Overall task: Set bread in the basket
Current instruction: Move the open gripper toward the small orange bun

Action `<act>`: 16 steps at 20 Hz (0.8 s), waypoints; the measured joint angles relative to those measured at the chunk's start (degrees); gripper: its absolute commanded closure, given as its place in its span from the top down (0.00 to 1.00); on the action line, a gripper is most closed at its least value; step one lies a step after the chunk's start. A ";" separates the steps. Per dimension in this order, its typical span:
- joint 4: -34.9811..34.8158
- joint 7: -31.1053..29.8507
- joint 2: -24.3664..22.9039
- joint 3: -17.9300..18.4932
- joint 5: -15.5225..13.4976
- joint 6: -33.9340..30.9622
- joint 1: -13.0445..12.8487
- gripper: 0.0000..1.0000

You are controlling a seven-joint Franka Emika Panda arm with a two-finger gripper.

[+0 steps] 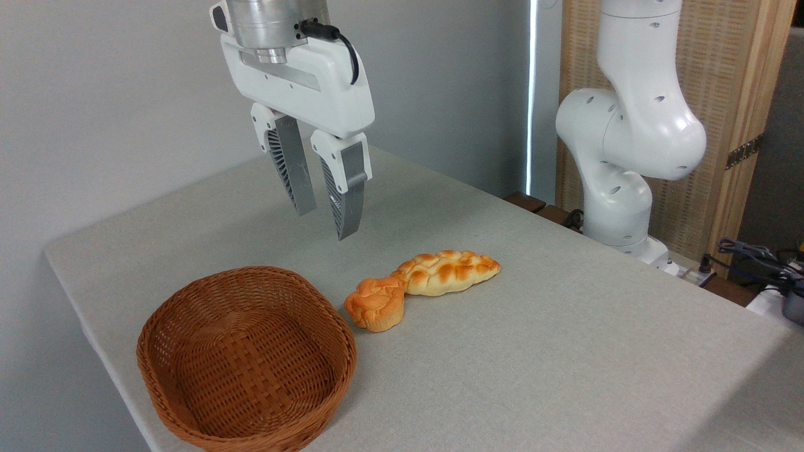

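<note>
Bread (375,304) small knotted bun, orange-golden glaze, pale base, beside basket (188,326); claw (323,223) empty, parted, above

No text, label, brand, number or sign can be read anywhere in the view.

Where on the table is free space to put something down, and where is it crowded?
Free: the table right of the long loaf, and the back behind it. The basket is empty. Crowded: the bun touches the loaf, close beside the basket.
</note>
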 measured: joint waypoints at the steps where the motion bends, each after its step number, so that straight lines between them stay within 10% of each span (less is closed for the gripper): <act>1: 0.00 0.00 -0.02 0.03 0.00 0.00 0.00 0.99; 16: -2.25 0.00 -1.75 1.56 -0.43 0.23 -0.21 0.98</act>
